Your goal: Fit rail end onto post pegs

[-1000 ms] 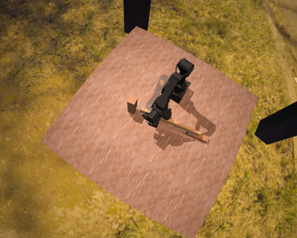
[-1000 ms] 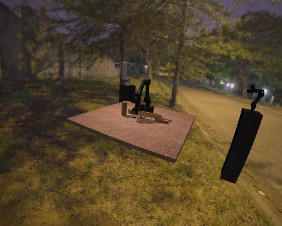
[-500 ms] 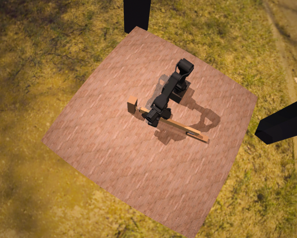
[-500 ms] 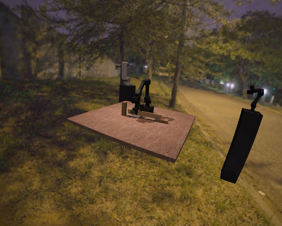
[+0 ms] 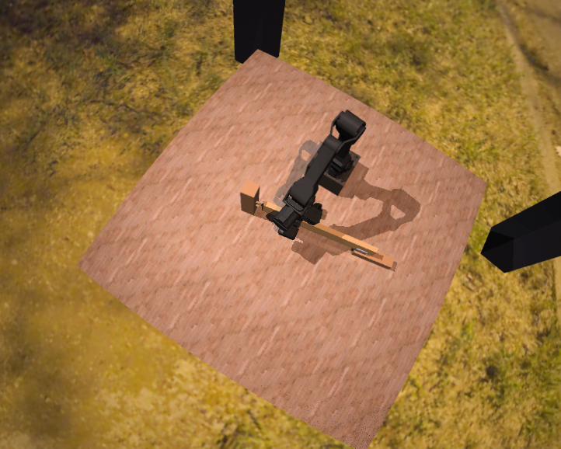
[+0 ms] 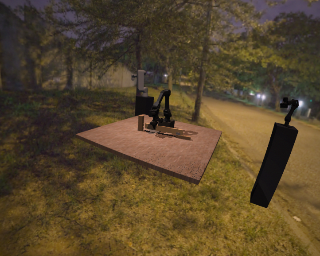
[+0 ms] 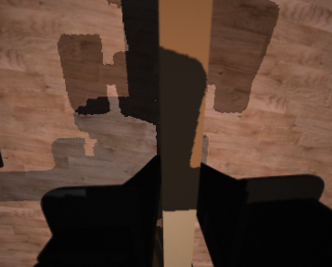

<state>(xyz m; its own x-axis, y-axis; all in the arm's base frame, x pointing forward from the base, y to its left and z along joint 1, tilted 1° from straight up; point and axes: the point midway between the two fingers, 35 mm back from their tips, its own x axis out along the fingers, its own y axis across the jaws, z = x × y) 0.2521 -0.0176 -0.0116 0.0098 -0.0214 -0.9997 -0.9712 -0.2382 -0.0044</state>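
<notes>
The wooden rail runs from near the post to the footboard block. My gripper is shut on the rail, close to its near end. The near end is up off the table, and the rail looks roughly level. The upright post stands just beyond that end. A small gap shows between them, with the pegs in it. Whether the peg tips enter the holes is too small to tell. The far end is over the low footboard block, at the grey bracket; its seating is unclear.
The arm's base stands on the table behind the rail. Dark shadows of the arm fall across the table and rail. Black pedestals stand beyond the table edges.
</notes>
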